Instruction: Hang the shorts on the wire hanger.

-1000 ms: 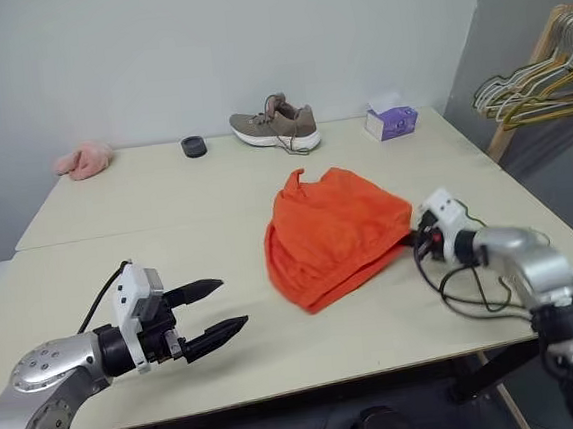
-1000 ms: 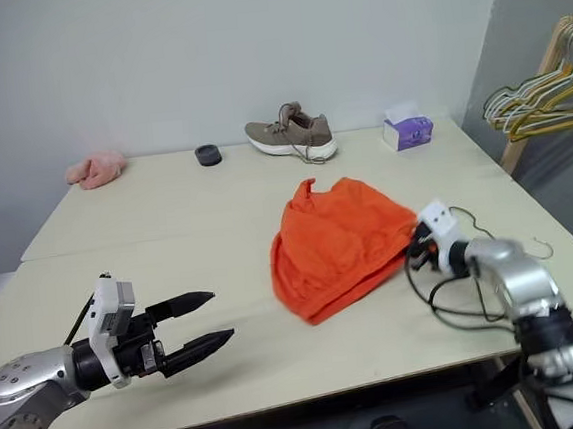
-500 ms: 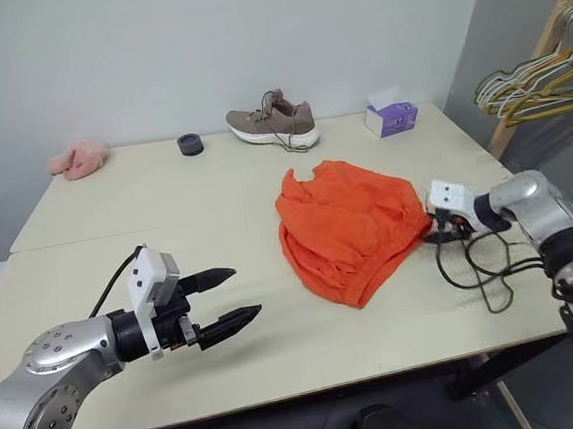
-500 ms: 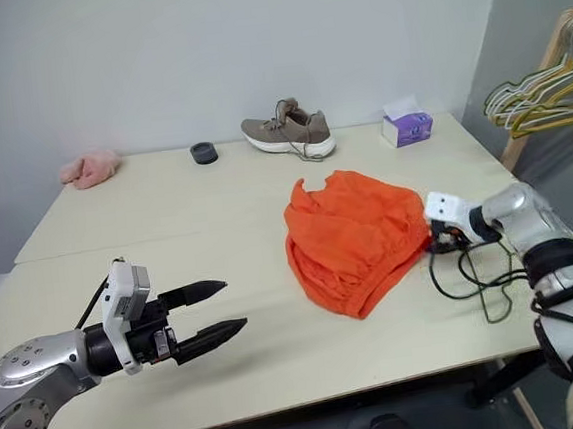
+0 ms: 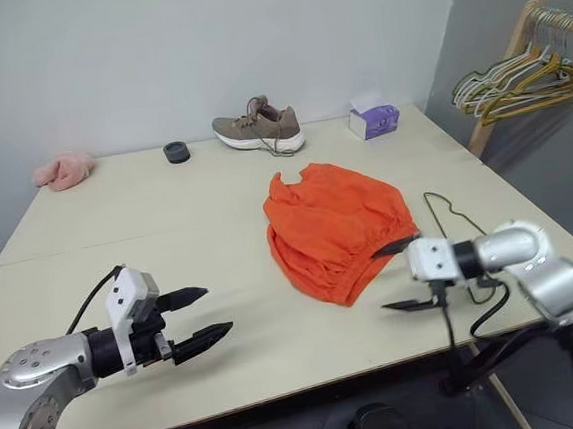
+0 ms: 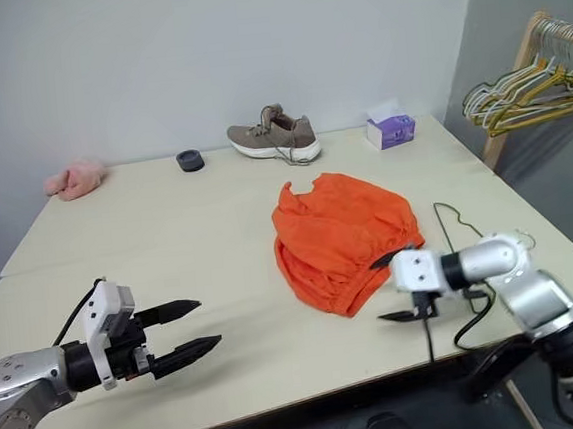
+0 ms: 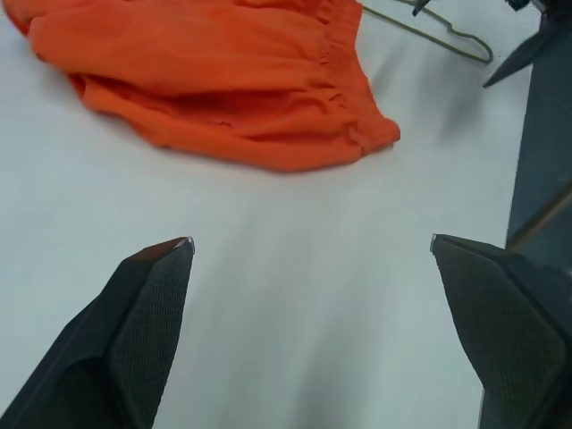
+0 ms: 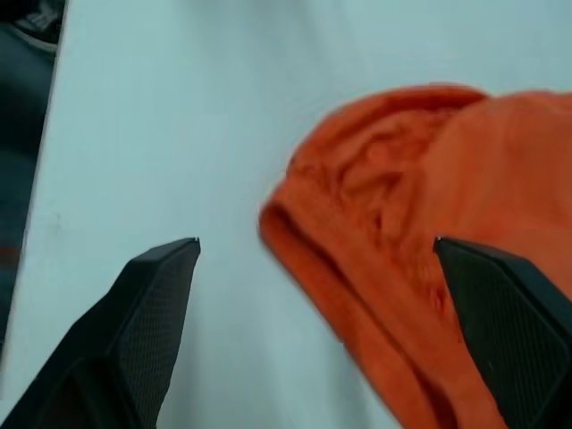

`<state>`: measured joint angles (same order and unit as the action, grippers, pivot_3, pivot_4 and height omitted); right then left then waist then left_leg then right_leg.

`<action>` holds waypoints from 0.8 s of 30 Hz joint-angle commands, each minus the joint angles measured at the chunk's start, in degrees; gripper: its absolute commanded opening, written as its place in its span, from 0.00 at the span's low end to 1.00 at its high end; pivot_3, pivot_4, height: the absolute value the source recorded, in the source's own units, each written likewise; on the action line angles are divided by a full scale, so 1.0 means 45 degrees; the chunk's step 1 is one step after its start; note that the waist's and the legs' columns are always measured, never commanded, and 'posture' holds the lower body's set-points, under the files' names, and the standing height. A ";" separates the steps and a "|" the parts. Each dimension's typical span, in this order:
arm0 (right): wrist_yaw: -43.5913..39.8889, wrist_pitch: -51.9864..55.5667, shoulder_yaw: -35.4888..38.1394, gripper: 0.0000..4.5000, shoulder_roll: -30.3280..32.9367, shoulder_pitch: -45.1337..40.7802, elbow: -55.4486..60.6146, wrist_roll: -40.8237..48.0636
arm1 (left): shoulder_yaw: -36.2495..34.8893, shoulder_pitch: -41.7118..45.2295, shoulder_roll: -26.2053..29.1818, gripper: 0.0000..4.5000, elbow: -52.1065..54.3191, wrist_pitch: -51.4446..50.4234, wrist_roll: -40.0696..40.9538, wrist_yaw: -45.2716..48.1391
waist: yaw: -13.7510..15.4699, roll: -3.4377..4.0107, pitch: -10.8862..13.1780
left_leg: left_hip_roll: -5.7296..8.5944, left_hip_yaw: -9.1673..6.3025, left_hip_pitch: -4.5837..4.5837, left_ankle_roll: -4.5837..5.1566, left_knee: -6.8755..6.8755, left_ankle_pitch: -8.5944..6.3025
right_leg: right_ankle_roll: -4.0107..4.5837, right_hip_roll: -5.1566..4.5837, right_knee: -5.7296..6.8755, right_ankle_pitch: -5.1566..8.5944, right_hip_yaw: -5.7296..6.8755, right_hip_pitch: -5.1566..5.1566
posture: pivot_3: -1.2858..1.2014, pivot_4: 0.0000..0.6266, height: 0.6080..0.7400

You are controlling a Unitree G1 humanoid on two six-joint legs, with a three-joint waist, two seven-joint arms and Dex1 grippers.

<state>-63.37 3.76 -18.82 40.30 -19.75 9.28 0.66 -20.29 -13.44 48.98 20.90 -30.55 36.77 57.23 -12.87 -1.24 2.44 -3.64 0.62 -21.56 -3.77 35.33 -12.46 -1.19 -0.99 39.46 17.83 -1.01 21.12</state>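
We found the shorts (image 5: pixel 336 228) lying crumpled mid-table (image 5: pixel 166 215), with the wire hanger (image 5: pixel 452 212) flat beside them toward the right edge, seemingly not touching. The right tool (image 5: pixel 404 276) hovered near the shorts' front hem, fingers spread wide and empty; the left tool (image 5: pixel 199 315) hung near the front edge, likewise apart.

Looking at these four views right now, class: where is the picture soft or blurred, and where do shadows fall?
Right wrist view: the shorts look soft and blurred. Left wrist view: shorts sharper, a faint shadow under their hem. Left eye view: even light, soft shadows on the table beneath the left gripper and right gripper.
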 commanded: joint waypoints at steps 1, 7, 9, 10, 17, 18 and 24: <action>0.1427 0.0321 -0.0839 0.99 -0.0925 -0.0240 0.0251 -0.1626 | -0.0499 0.0296 0.0112 1.00 -0.0339 0.0624 -0.0284 0.0148 | 0.0005 -0.0004 0.0001 | 0.0002 0.0002 -0.0007 0.0000 0.0013 0.0000 | 0.0005 -0.0001 -0.0001 -0.0004 0.0002 0.0001 | 0.43 0.00 1.00; 0.1851 0.0476 -0.2024 0.99 -0.1749 -0.0375 -0.0488 -0.3017 | -0.0344 0.0546 0.0209 1.00 -0.0276 0.0517 -0.0229 0.0306 | 0.0073 -0.0029 -0.0006 | 0.0004 -0.0003 -0.0070 -0.0003 0.0057 -0.0004 | 0.0002 -0.0011 -0.0021 -0.0007 0.0003 0.0011 | 0.44 0.00 1.00; 0.1880 0.0805 -0.2191 0.99 -0.1997 -0.0430 -0.0714 -0.3221 | -0.0269 0.0546 0.0177 1.00 -0.0183 0.0476 -0.0219 0.0311 | 0.0053 -0.0034 -0.0005 | 0.0002 -0.0003 -0.0069 -0.0003 0.0057 -0.0005 | 0.0002 -0.0011 -0.0017 -0.0008 0.0001 0.0011 | 0.44 0.00 1.00; 0.2007 0.1012 -0.2259 0.99 -0.2178 -0.0491 -0.0911 -0.3386 | -0.0219 0.0553 0.0143 1.00 -0.0153 0.0474 -0.0234 0.0284 | 0.0049 -0.0035 -0.0006 | 0.0002 -0.0004 -0.0068 -0.0003 0.0057 -0.0004 | 0.0002 -0.0011 -0.0012 -0.0008 0.0002 0.0012 | 0.44 0.00 1.00; 0.2699 0.2039 -0.2297 0.56 -0.2883 -0.1193 -0.1904 -0.4274 | 0.0113 0.0617 -0.0033 1.00 0.0086 0.0479 -0.0318 0.0100 | 0.0019 -0.0046 -0.0012 | 0.0000 -0.0022 -0.0047 -0.0003 0.0091 -0.0004 | 0.0005 -0.0002 0.0044 -0.0009 0.0004 0.0008 | 0.44 0.00 1.00; 0.2645 0.1957 -0.2334 0.49 -0.2803 -0.1283 -0.1986 -0.4374 | 0.0156 0.0625 -0.0053 1.00 0.0118 0.0501 -0.0343 0.0071 | 0.0025 -0.0047 -0.0013 | 0.0002 -0.0024 -0.0047 -0.0003 0.0096 -0.0004 | 0.0005 -0.0003 0.0047 -0.0008 0.0001 0.0007 | 0.44 0.00 1.00; 0.2626 0.0841 -0.2369 0.00 -0.2428 -0.2032 -0.2424 -0.4759 | 0.0413 0.0665 -0.0281 1.00 0.0243 0.0828 -0.0627 -0.0161 | 0.0054 -0.0050 -0.0011 | 0.0005 -0.0022 -0.0054 -0.0003 0.0110 -0.0004 | 0.0005 -0.0006 0.0045 -0.0009 0.0001 0.0006 | 0.44 0.00 1.00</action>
<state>-51.95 9.23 -30.44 28.98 -26.70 -2.06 -19.98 -18.11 -11.31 47.83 20.13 -28.21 34.68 56.88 -12.63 -1.47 2.39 -3.62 0.52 -21.81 -3.78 35.82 -12.48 -1.17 -1.02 39.66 17.80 -1.00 21.15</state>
